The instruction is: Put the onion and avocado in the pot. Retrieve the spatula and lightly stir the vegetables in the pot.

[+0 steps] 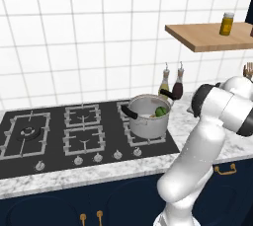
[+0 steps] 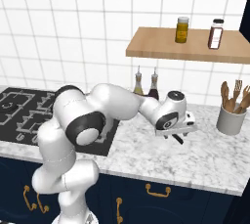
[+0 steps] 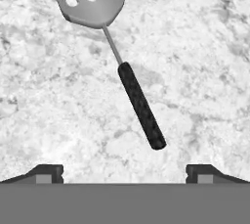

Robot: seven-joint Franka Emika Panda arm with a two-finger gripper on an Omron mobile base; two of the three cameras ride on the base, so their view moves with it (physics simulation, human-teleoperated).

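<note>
I see white tiled wall (image 1: 99, 47) behind a black hob (image 1: 74, 131), marble counter (image 2: 205, 154) (grey-veined), navy cabinets (image 2: 161, 193) and a wooden shelf (image 2: 195, 47).

The white arm reaches toward 3 o'clock in the right base view, wrist bent downward; the gripper (image 2: 178, 136) points down, jaws spread wide, nothing between them.
</note>
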